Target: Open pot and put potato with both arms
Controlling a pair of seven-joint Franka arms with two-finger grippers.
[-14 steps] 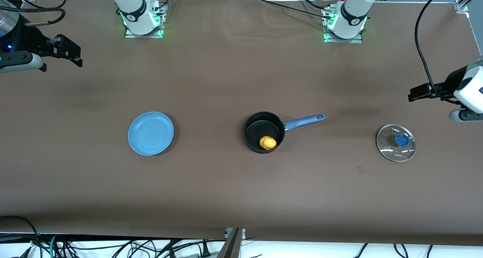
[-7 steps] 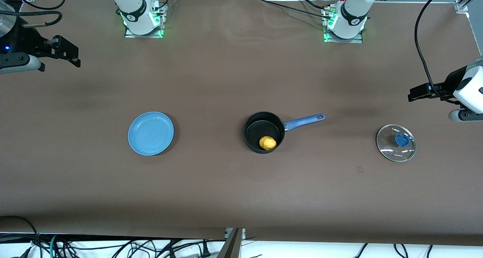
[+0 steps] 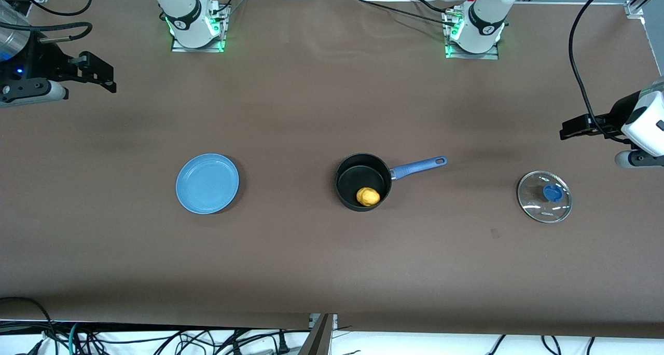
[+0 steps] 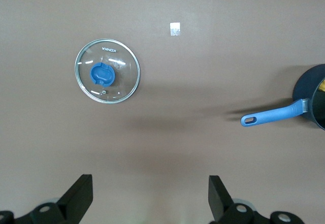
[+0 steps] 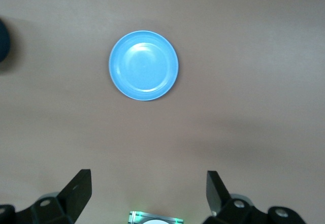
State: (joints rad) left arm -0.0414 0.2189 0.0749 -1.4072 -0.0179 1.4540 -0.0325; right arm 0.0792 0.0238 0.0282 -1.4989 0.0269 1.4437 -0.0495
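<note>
Front view, for your record: pot (image 3: 363, 181) mid-table, lid off, potato (image 3: 368, 196) inside. Glass lid (image 3: 544, 196) lies flat toward the left arm's end; blue plate (image 3: 207, 183) toward the right arm's end. Left gripper (image 4: 151, 199) hangs over its table end, fingers spread wide, holding nothing. Right gripper (image 5: 148, 192) likewise at its end, wide apart, holding nothing

Black pot (image 3: 363, 181) with blue handle, yellow-orange potato (image 3: 368, 196), light-blue plate (image 3: 207, 183), brown table (image 3: 311, 111).
</note>
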